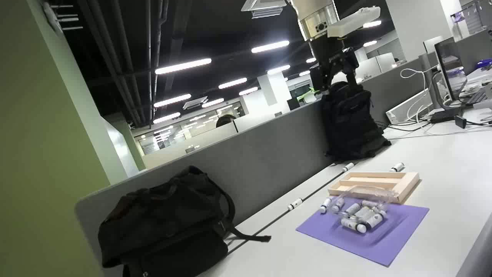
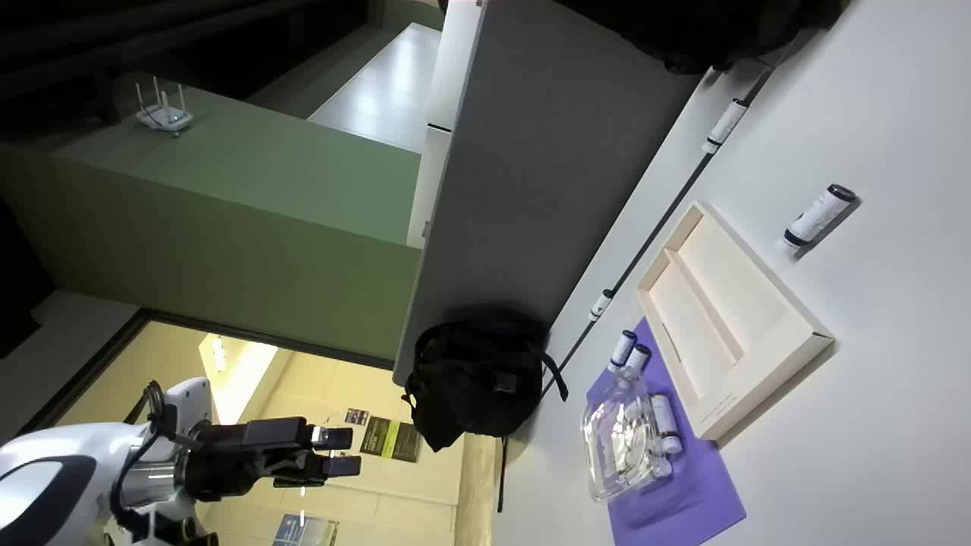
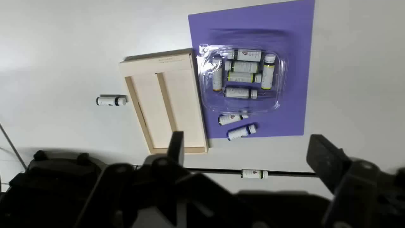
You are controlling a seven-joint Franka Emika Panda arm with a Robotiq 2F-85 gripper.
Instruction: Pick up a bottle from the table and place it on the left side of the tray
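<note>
Ten bottles (image 3: 109, 101), one tray (image 3: 183, 104), two spread fingers (image 3: 324, 161) in wrist view.

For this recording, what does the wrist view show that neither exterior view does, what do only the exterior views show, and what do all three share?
Only the wrist view: six separate bottles in the clear container, seen from above; elsewhere overlap and glare blur them.
Only the exterior views: the green wall and the robot arm carrying the gripper.
All three: gripper, container, table, tray, purple mat, and a loose bottle across the tray from the mat.
</note>
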